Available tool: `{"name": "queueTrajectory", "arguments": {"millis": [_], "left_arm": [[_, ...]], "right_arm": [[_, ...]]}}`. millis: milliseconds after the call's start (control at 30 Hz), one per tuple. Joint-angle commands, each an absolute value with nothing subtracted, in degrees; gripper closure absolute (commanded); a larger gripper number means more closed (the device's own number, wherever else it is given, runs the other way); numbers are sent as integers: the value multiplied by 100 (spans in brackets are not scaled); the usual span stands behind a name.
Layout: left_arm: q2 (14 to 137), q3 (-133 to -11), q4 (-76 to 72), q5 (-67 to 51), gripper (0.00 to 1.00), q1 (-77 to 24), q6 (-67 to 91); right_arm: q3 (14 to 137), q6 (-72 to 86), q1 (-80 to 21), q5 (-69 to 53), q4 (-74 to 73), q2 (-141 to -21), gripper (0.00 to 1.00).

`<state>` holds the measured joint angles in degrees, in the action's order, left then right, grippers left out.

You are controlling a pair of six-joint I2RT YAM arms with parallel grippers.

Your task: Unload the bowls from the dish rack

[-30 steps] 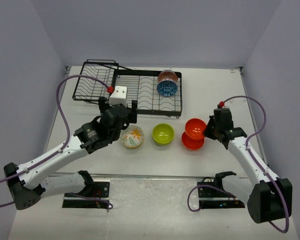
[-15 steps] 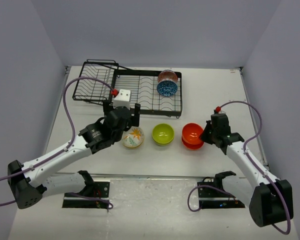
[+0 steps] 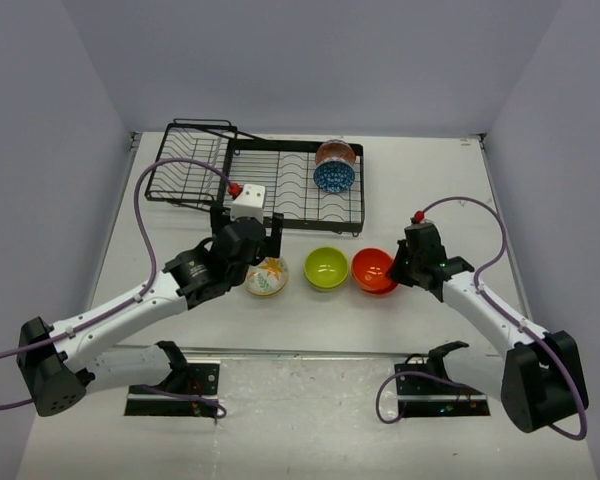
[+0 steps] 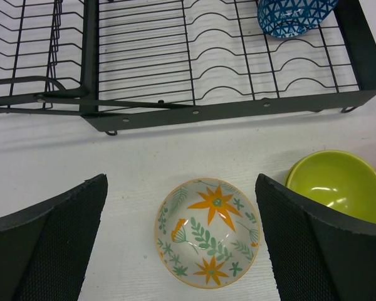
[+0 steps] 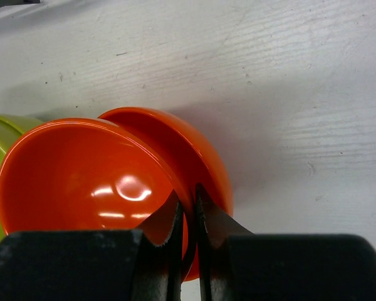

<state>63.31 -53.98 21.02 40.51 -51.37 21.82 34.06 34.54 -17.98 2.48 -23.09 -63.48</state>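
The black wire dish rack (image 3: 280,205) stands at the back; it also shows in the left wrist view (image 4: 225,111). A blue speckled bowl (image 3: 333,176) and a pinkish-brown bowl (image 3: 335,152) stand on edge in its right end; the blue one shows in the left wrist view (image 4: 288,15). On the table lie a cream floral bowl (image 3: 265,276) (image 4: 208,232), a lime green bowl (image 3: 326,268) (image 4: 341,186) and an orange-red bowl (image 3: 374,271) (image 5: 88,182). My left gripper (image 4: 182,238) is open above the floral bowl. My right gripper (image 5: 188,213) is shut on a second orange-red bowl's rim, next to the green bowl.
The rack's smaller angled basket section (image 3: 185,170) stands at the back left. Purple cables loop from both arms. Grey walls enclose the table on three sides. A metal rail runs in front of the row of bowls.
My right gripper has lowered the held orange-red bowl, still tilted, over the one on the table, shifting left toward the green bowl. My left gripper has moved down slightly.
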Motion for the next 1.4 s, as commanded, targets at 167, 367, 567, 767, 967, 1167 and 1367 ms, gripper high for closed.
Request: {"name": "queueTrajectory", "arguments": {"millis": [167,367,567,767,967,1167,1367], "left_arm": [[6170,-5274,1811,4113,0,-5054,2092],[6135,-5194,1740,4034,0,-5045,2101],[5916,-5212,1907,4166,0,-5045,2074],[5599,-5317,2478,4412,0,-5036,2355],[5247,-5221,2523,4333,0,-5036,2382],[5431,-5168,2443,4368,0,-5036,2285],[5634,-5133,2417,4403,0,-5036,2294]], "right_arm": [[3805,3419,-1872,720,-2504,-6003,93],[3876,3340,-1872,773,-2689,-5933,94],[3771,3349,-1854,809,-2760,-5871,93],[3727,3445,-1819,984,-2813,-5792,93],[3744,3437,-1828,880,-2681,-6082,92],[3999,3410,-1846,554,-2514,-6495,93],[4192,3340,-1854,378,-2347,-6802,93]]}}
